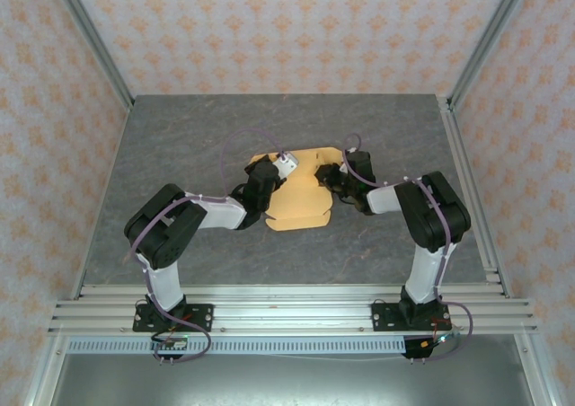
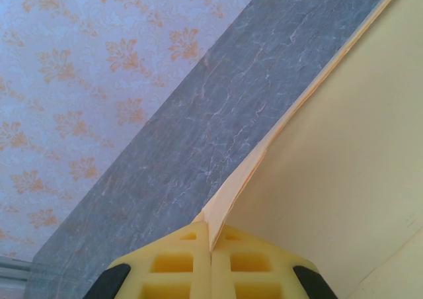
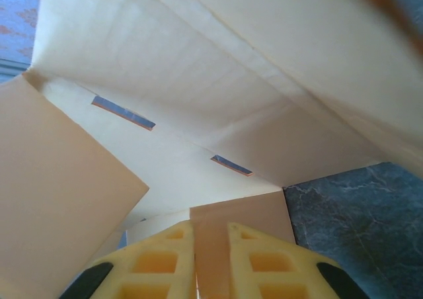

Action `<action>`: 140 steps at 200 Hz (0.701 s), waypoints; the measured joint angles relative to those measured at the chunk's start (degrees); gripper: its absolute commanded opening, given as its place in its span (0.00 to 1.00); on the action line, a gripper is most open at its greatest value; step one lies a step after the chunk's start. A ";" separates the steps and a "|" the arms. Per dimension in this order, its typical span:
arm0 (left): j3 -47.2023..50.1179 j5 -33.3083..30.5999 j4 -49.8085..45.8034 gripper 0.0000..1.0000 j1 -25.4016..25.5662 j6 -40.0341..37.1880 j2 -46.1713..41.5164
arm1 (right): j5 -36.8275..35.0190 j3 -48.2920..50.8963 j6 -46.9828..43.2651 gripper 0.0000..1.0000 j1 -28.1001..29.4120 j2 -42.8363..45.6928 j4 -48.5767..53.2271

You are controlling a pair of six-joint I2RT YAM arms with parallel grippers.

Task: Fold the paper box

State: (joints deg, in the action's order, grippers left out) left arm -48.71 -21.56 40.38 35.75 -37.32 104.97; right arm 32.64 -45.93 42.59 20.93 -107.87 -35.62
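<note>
The paper box (image 1: 301,199), a tan card sheet with flaps, lies partly folded at the middle of the grey table (image 1: 180,154). My left gripper (image 1: 272,183) sits at its left side. In the left wrist view that gripper (image 2: 211,245) is shut on the thin raised edge of the paper box (image 2: 344,147). My right gripper (image 1: 335,178) is at the box's right side. In the right wrist view its jaws (image 3: 211,239) stand a narrow gap apart, open, over a brown flap (image 3: 264,210) whose face shows through the gap. Pale box panels (image 3: 198,81) with two slots rise beyond.
Patterned walls (image 1: 269,29) enclose the table on three sides, with metal rails (image 1: 287,303) along the near edge. Bare grey tabletop (image 3: 357,219) lies right of the flap and left of the box edge (image 2: 198,127).
</note>
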 measured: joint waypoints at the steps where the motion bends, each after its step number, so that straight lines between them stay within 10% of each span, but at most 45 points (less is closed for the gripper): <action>1: 0.00 0.00 0.02 0.00 0.00 0.00 0.00 | 0.02 0.00 0.07 0.24 0.00 -0.02 -0.04; 140: 0.13 -1.66 3.80 0.00 0.66 1.31 0.33 | 1.40 -0.74 -3.74 0.24 1.73 0.50 4.46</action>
State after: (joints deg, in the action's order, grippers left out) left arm -48.58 -23.22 44.18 36.40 -36.01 105.30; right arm 34.04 -46.68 38.85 22.65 -107.37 -31.16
